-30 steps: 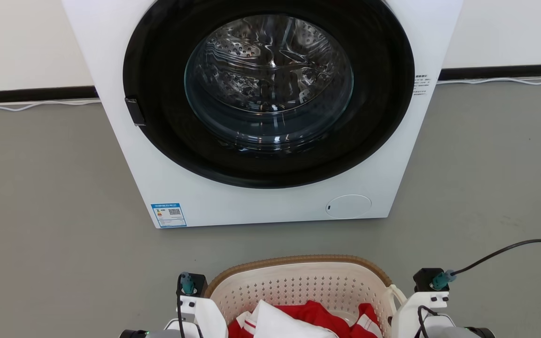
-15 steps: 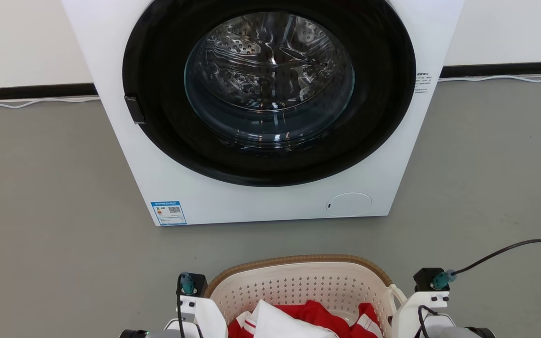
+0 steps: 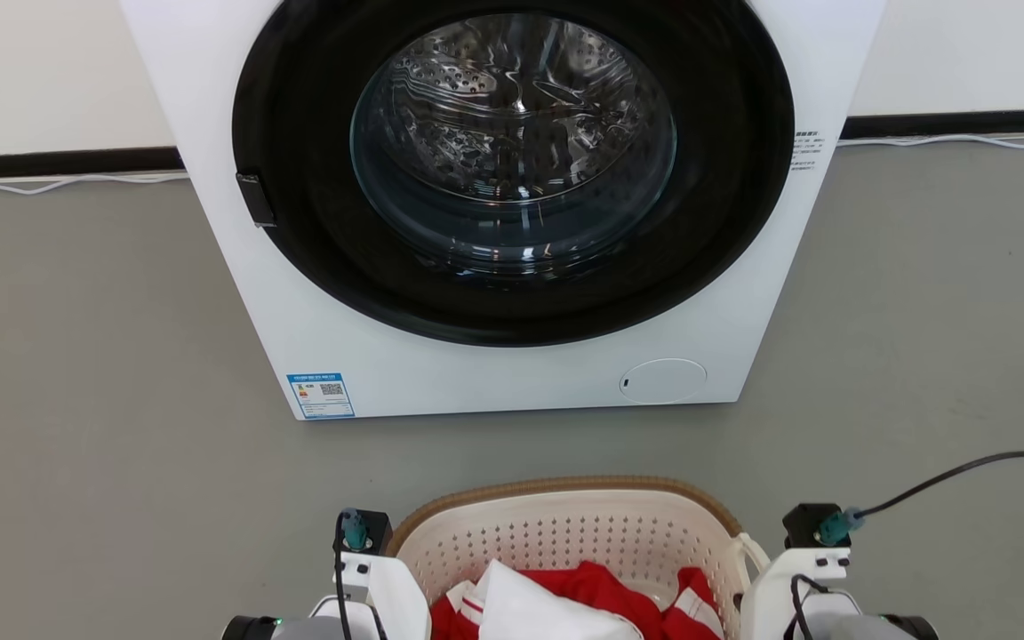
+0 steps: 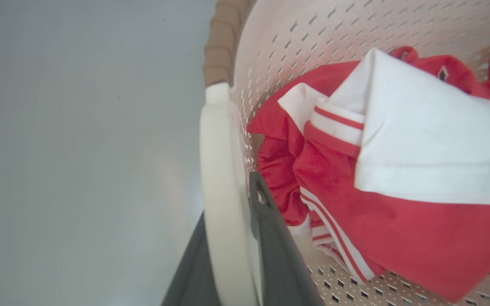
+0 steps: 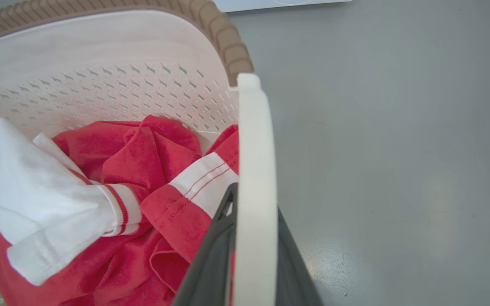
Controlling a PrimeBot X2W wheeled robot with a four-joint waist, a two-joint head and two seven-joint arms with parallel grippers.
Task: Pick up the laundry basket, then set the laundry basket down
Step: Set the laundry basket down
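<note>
- Dark fingers (image 4: 275, 255) of the left gripper (image 4: 228, 199) clamp one white loop handle (image 4: 219, 161), one finger on either side of it.
- Right gripper (image 5: 253, 204) fingers (image 5: 211, 259) pinch the opposite handle (image 5: 253, 148) likewise.
- Between both grips is the laundry basket (image 3: 565, 533), with red and white clothes (image 3: 583, 582) inside.
- Beyond the fingertips lies grey floor (image 3: 103, 373), then a washing machine (image 3: 512, 378).
- Since a second ago the head view has shifted slightly, and both grips are unchanged.

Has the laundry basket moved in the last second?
Cannot tell. The whole head view shifted, so the camera moved; the laundry basket sits only slightly farther below the washing machine than before.
</note>
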